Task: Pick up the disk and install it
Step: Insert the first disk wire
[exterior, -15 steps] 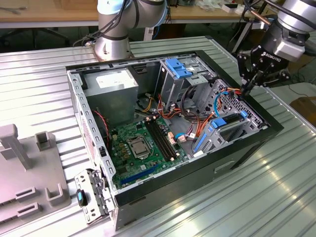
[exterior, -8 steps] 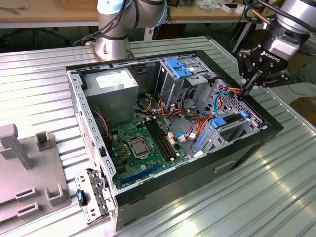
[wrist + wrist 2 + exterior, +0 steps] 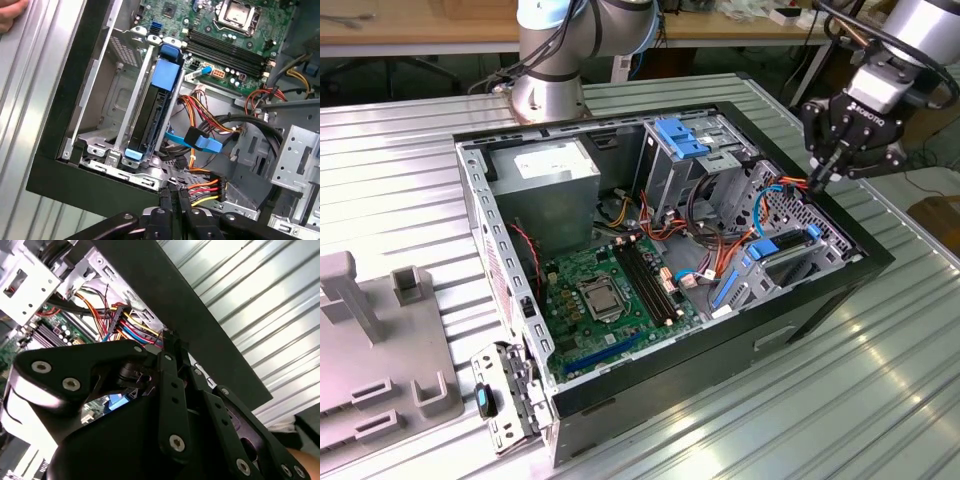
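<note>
The disk (image 3: 153,114) sits on edge in the drive bay at the front lower corner of the open computer case (image 3: 840,235), its blue carrier tabs showing at both ends. In the exterior view the disk (image 3: 788,257) lies low at the case's right end. My gripper (image 3: 817,183) hangs just above that end, over the case's edge, with its fingers nearly closed and wires between them. In the first wrist view my gripper (image 3: 172,198) is beside a black power connector (image 3: 210,187) with red, yellow and orange wires. In the second wrist view my gripper (image 3: 170,342) is at the same wire bundle.
A blue data cable (image 3: 197,140) runs loose beside the disk. The motherboard (image 3: 605,290) fills the case floor, with a grey power-supply box (image 3: 545,185) and a silver drive cage with a blue bracket (image 3: 685,135) at the back. A hand (image 3: 10,12) rests on the ribbed metal table (image 3: 880,380).
</note>
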